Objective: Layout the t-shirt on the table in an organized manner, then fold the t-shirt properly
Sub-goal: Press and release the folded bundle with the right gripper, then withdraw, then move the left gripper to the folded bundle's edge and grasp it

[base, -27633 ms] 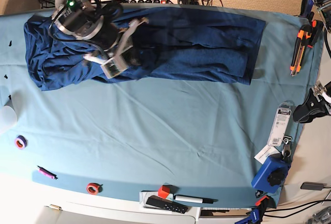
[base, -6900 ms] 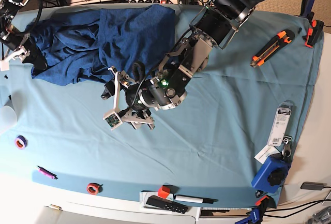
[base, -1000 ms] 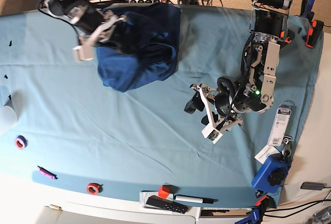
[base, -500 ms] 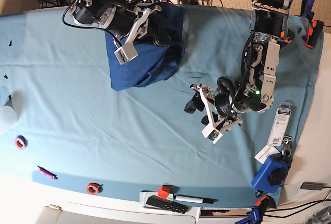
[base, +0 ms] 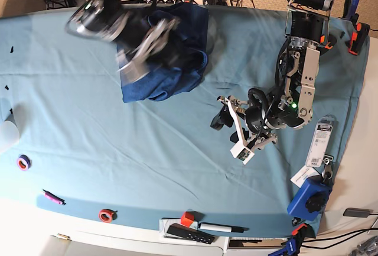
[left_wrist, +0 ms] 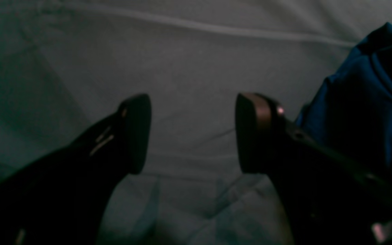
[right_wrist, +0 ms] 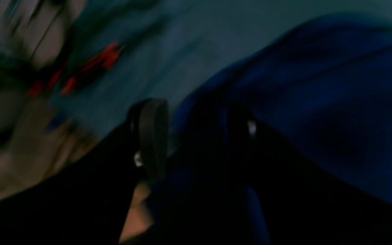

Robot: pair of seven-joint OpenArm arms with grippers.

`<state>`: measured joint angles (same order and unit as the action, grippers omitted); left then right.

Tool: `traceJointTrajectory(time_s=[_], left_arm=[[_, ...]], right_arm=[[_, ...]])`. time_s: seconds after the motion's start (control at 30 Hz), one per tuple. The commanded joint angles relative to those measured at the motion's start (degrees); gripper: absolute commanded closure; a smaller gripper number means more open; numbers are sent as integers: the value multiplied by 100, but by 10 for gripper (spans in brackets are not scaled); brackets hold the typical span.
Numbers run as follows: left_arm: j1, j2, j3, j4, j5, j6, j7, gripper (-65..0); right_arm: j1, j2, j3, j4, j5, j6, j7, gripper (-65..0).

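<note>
- two arms show in the base view, well apart. the right gripper point(base: 155, 48) is blurred over the t-shirt point(base: 168, 81), which lies bunched in a thick heap near the far edge of the table point(base: 118, 149), not spread flat. the blur hides the jaws here, so this view does not say how wide they stand. the left gripper point(base: 231, 127) hangs over bare teal cloth to the side of the heap, apart from the fabric; it looks parked there to stay out of the way while the other arm works the shirt.
- left wrist view: the left gripper point(left_wrist: 192, 132) has its jaws spread wide with nothing between them, only the table point(left_wrist: 189, 61) cloth beneath. a dark blue fold of the t-shirt point(left_wrist: 369, 102) rises at the right edge, beyond the right-hand finger and not touched by it.
- right wrist view: smeared and dim. the right gripper point(right_wrist: 196, 136) has a clear gap between its fingers, and blue t-shirt point(right_wrist: 318, 102) fabric fills that gap and the space beyond. whether the pads press the cloth or are merely around it, i cannot tell. red shapes at upper left are too blurred to name.
- judged from the earlier views, the layout step is done; the shirt is now being folded.
</note>
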<state>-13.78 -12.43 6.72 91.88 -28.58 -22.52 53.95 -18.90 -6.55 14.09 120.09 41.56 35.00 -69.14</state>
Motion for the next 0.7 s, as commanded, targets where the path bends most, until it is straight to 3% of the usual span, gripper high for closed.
traceJointTrajectory(time_s=[0.0,0.13,0.2,0.27,0.37,0.5,0.67], left_arm=[[-129,-15,-15,90,-63,-7,-127,-362],[-129,-13,-15,90,-63,-7,-125,-362],[-129,-13,-15,90,-63,-7,-125,-362],[-129,-11,-15,90,-66,-7,-125,-362],[-114,-11,-15,90,-63,-7,-127,-362],[-101,-11,-15,90,-66,-7,-129,-362],[-31,-9,-15,87,-63,-7,-153,-362]], right_arm=[[175,22,251,105,57,-59,149,-279],[861,96,1445,94,0,-264,-229,-279],[975,197,1906,20,-125,-273,-192,-281],[970,343,2194,-249,-17,-313,-39,-326],[988,629,2304,-918,317,-313,85,-382],[1309,929,2304,-2028,1202,-313,35,-383],[1928,953,2304,-3145,1878,-308,-341,-383]])
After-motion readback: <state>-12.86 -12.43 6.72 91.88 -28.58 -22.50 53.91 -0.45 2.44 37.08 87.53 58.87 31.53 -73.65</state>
